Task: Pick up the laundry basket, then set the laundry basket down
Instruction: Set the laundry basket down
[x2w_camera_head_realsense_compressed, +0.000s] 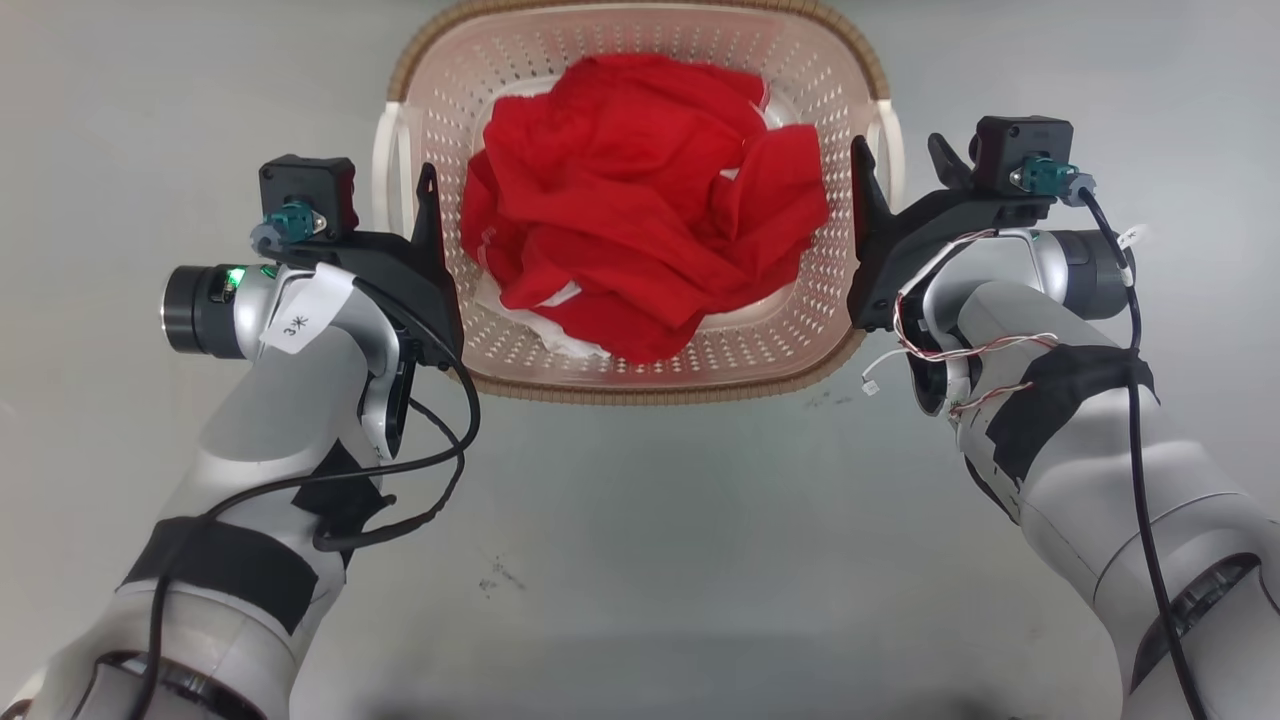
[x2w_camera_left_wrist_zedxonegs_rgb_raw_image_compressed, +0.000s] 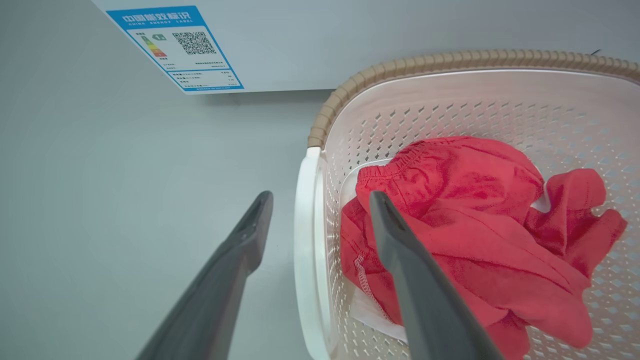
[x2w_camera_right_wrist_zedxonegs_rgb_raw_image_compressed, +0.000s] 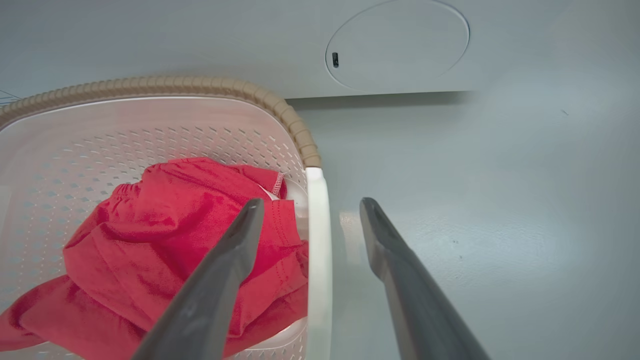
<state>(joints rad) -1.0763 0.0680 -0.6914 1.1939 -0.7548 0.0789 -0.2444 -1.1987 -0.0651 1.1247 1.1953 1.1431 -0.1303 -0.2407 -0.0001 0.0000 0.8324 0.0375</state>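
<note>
Laundry basket (x2w_camera_head_realsense_compressed: 640, 388), holding red clothing (x2w_camera_head_realsense_compressed: 640, 200). Left gripper (x2w_camera_left_wrist_zedxonegs_rgb_raw_image_compressed: 321, 197): fingers apart, astride basket's left handle (x2w_camera_left_wrist_zedxonegs_rgb_raw_image_compressed: 306, 250). Right gripper (x2w_camera_right_wrist_zedxonegs_rgb_raw_image_compressed: 311, 201): fingers apart, astride basket's right handle (x2w_camera_right_wrist_zedxonegs_rgb_raw_image_compressed: 318, 250).

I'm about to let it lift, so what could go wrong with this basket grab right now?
The left tool and right tool sit open astride the white handles; their inner fingers sit close to the red garment, so closing might pinch cloth. An uneven grip could tilt the laundry basket.

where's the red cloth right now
Head view, top centre: the red cloth is heaped inside the basket, between the left gripper and the right gripper.
</note>
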